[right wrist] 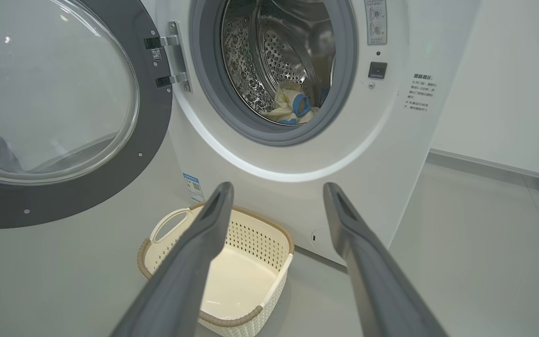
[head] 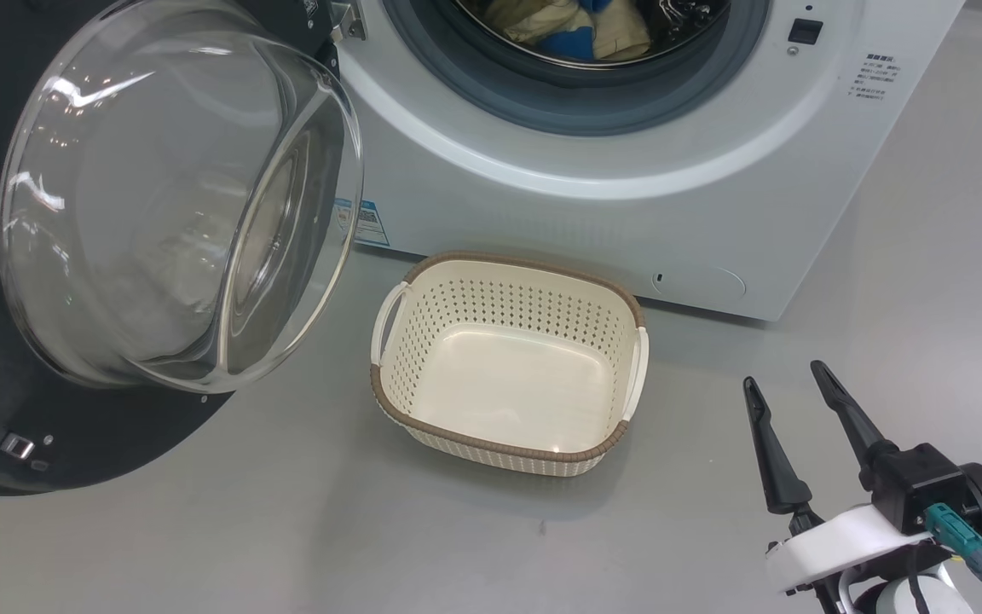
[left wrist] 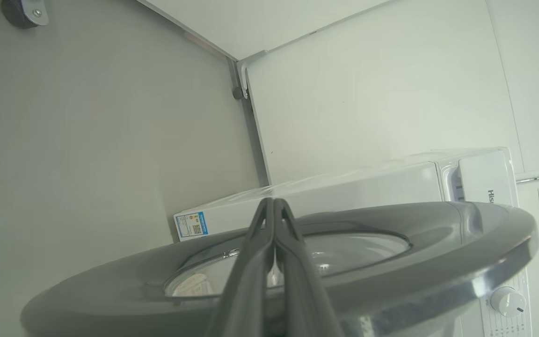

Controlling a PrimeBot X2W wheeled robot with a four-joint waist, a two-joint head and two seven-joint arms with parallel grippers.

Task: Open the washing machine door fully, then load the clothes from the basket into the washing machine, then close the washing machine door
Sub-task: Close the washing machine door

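Washer open, clothes in the drum, both my grippers hold nothing.

My right gripper [head: 782,375] hangs over bare grey floor [head: 286,529] with its two fingers spread wide and nothing between them, well apart from the basket [head: 508,260], which sits on the floor just in front of the washing machine [head: 593,213] with its bare bottom showing. The clothes [head: 576,30] lie low in the drum, behind the grey seal's lower lip. The washing machine door [head: 176,205] stands swung out to my left, its black rim near the basket's left handle but not touching it. My left gripper [left wrist: 274,202] is pressed tight together, empty, its fingers lying across the door's outer face; I cannot tell whether they touch it.
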